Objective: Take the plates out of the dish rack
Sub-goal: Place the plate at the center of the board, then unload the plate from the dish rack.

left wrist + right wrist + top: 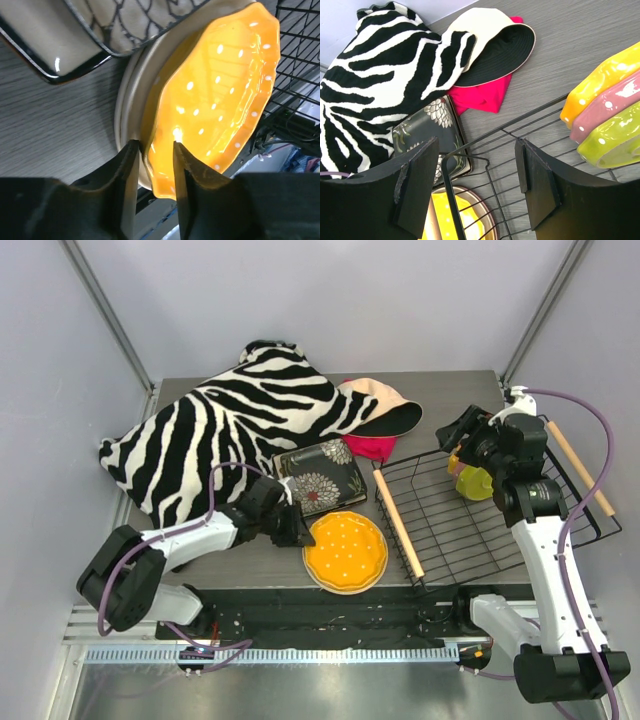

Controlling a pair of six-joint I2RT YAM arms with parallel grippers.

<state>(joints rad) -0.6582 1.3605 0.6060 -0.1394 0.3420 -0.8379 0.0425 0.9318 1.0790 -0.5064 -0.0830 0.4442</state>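
Top: left gripper is low over the table. The orange plate is right at its tips, on the rack side. The dark plate lies just beyond the gripper, against the zebra cloth. Both are out of the rack. Right gripper hangs over the rack's far end, with the yellow-green plate standing just beside it in the wires. Hat is well off to its left, not ours.

Left wrist: fingers are a narrow gap apart, straddling the near rim of the orange plate. That plate lies on a cream plate, and only the orange rim sits in the gap. Can't tell if the pads are pinching or just clear.

Right wrist: jaws wide, nothing between them, rack wire, table and part of the orange plate below. Up and to the right of the fingers three plates stand on edge, packed face to face: yellow plate, pink plate, then the yellow-green one.

Handling, my read: glazed ceramic, so stiff, slick and chippable, with some weight for thin pads.
- Take one by the top rim, a finger on each face, near centre so it doesn't swing.
- The tight packing leaves little room for a finger, so the outer plate looks easiest.
- Lift straight out of the wires and set it down flat and gently.
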